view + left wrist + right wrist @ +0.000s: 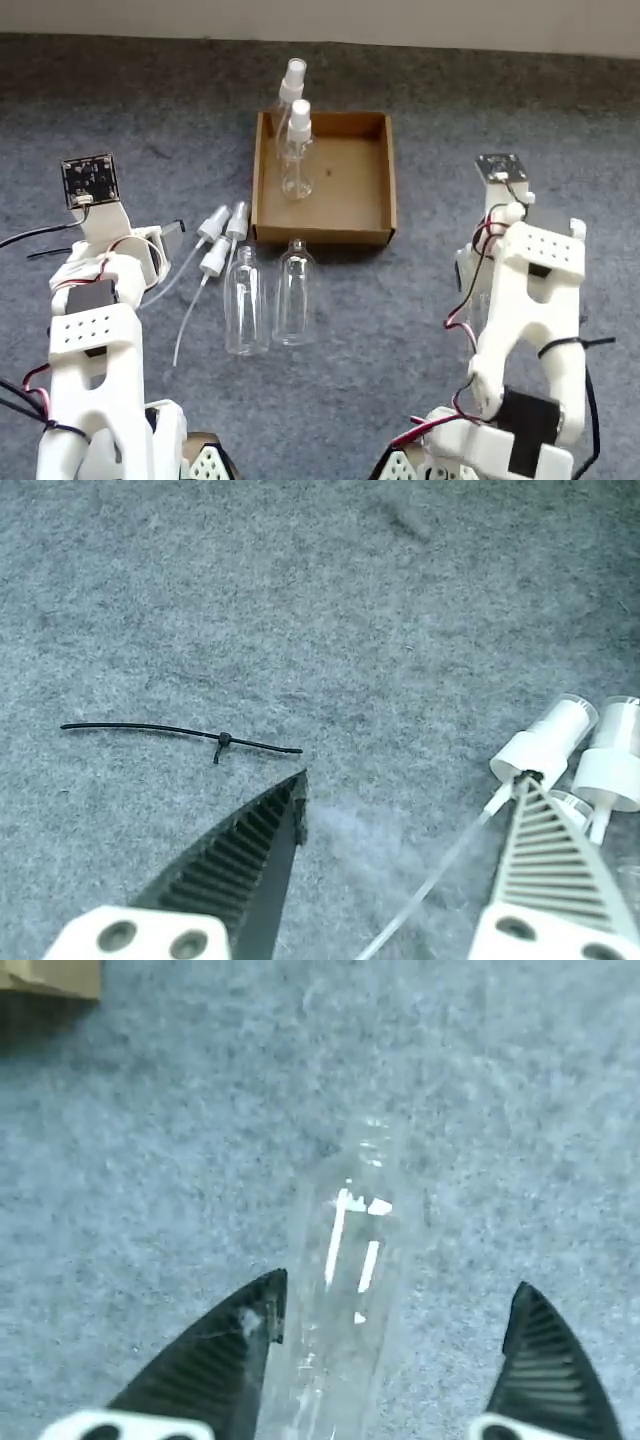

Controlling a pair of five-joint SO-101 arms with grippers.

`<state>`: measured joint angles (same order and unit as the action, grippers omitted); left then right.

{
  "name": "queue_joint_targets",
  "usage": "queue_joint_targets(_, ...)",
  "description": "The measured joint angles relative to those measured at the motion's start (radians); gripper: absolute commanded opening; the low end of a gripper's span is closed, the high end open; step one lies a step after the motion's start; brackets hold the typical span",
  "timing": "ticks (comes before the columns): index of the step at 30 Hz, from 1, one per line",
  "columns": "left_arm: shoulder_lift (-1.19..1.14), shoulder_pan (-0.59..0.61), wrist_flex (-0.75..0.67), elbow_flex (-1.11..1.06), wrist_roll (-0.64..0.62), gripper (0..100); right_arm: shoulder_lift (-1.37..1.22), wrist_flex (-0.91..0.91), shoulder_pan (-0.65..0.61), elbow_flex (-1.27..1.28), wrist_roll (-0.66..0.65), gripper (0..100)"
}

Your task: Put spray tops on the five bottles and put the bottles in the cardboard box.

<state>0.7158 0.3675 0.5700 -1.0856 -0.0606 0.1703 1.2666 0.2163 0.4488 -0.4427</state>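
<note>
The cardboard box sits near the desk's far edge at mid-width, and two bottles with spray tops stand in its far-left part. On the near side of the box, two uncapped bottles lie side by side, with three loose spray tops just to their left. The left gripper has its jaws wide, one tip close to the spray tops and a black cable tie beyond. The right gripper has wide jaws either side of a clear bottle lying on the desk.

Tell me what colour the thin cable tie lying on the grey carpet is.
Black. The cable tie shows best in the left wrist view, against the grey carpet.
</note>
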Motion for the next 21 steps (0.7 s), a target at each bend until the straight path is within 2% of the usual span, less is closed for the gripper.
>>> queue_joint_targets(9,0.0,0.0,-0.006,-0.012,0.0,29,-0.264,-0.04,-0.012,-0.109,0.054,28.8)
queue_joint_targets(15,0.0,0.0,-0.023,-0.023,0.0,29,-0.304,-0.055,-0.017,-0.11,0.06,13.6)
queue_joint_targets(21,0.0,0.0,-0.031,-0.025,0.0,29,-0.304,-0.055,-0.015,-0.11,0.06,7.7)
